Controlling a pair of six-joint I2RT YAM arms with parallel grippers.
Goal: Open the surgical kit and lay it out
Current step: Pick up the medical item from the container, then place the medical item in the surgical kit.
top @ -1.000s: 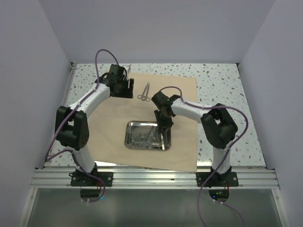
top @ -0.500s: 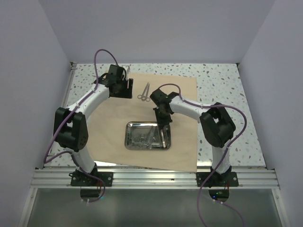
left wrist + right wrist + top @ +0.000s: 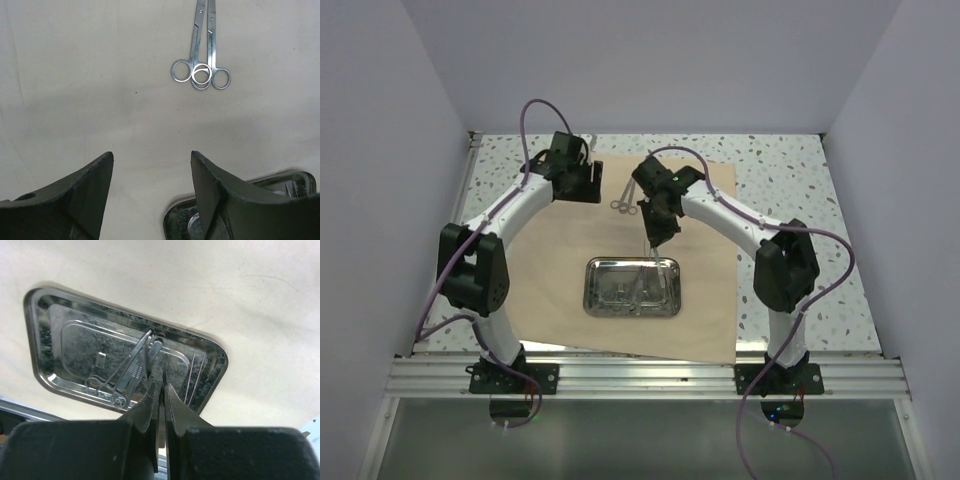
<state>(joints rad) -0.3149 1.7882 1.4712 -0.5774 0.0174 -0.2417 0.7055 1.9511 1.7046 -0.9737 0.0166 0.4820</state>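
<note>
Your right pincer [image 3: 161,385] is pinched on a thin metal instrument [image 3: 160,407] by the steel tray [image 3: 75,345]; your left pincer [image 3: 150,165] gapes wide near the scissors [image 3: 212,45].

Soft, even light falls from above. Shadows are faint. The steel tray [image 3: 75,337] shines with bright spots. Up close, the right tool [image 3: 160,385] looks blurry.

Top external: high behind the rig, looking down at whole table [image 3: 790,170].
Left wrist: close over wrap sheet [image 3: 75,75], scissors [image 3: 195,37] ahead.
Right wrist: close above tray [image 3: 31,335].
Shared: tray, all 3 views.
</note>
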